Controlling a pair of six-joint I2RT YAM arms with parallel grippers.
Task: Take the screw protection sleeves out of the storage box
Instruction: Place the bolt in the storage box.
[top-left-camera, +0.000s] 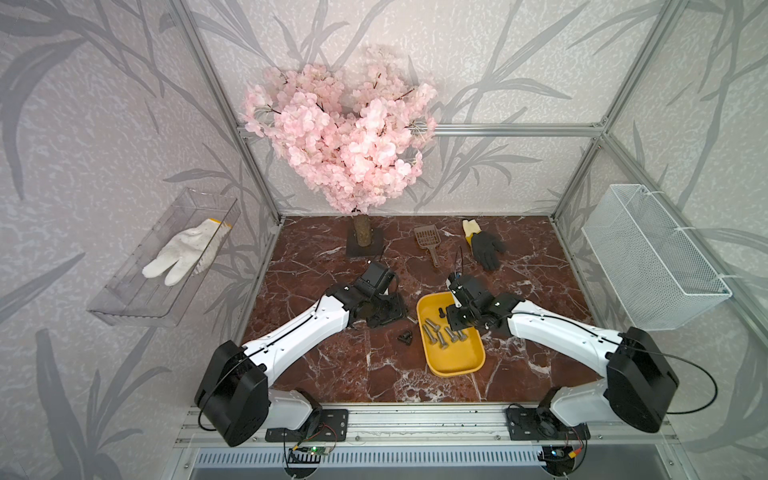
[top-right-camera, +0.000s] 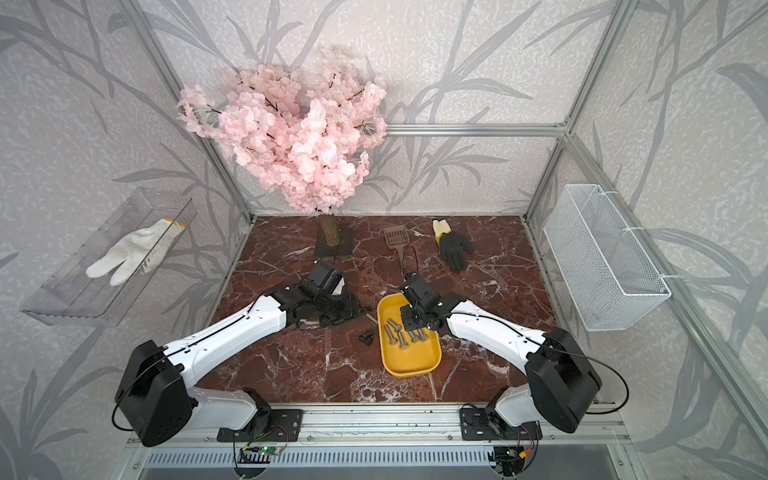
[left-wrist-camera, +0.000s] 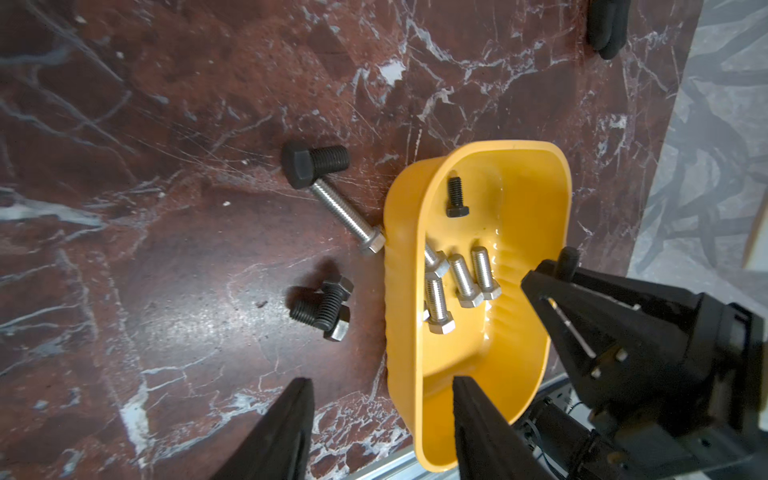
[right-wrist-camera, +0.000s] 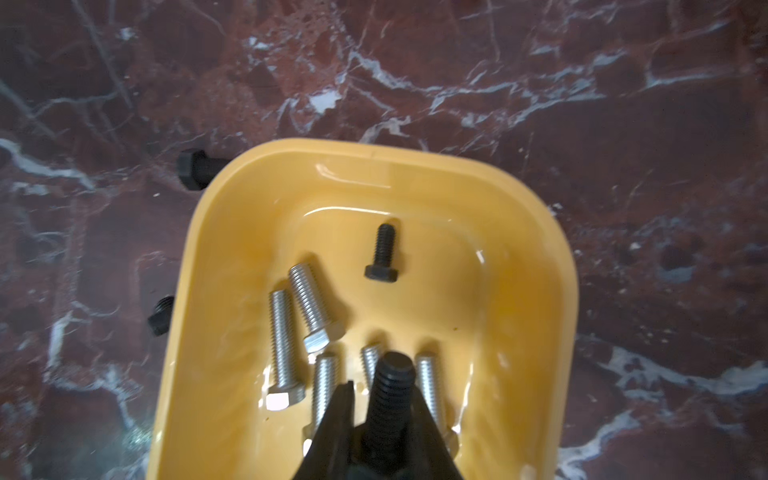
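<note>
The yellow storage box (top-left-camera: 457, 371) (top-right-camera: 415, 371) lies on the marble right of centre, with several silver bolts (right-wrist-camera: 282, 345) and one black screw protection sleeve (right-wrist-camera: 382, 253) (top-left-camera: 441, 311) inside. My right gripper (right-wrist-camera: 382, 390) hovers over the box, shut on another black sleeve (right-wrist-camera: 392, 374) that sticks out past its fingertips. Left of the box, three sleeves rest on the table: one alone (left-wrist-camera: 316, 162) and two touching (left-wrist-camera: 324, 307) (top-left-camera: 404, 337). My left gripper (left-wrist-camera: 380, 386) is open and holds nothing, well above the table beside the box's left wall.
A silver bolt (left-wrist-camera: 347, 218) lies on the marble against the box's left wall. Further back are a pink blossom tree (top-left-camera: 340, 137), a brown scoop (top-left-camera: 428, 241) and a black glove (top-left-camera: 486, 245). A clear bin (top-left-camera: 162, 266) hangs left, a wire basket (top-left-camera: 652, 257) right.
</note>
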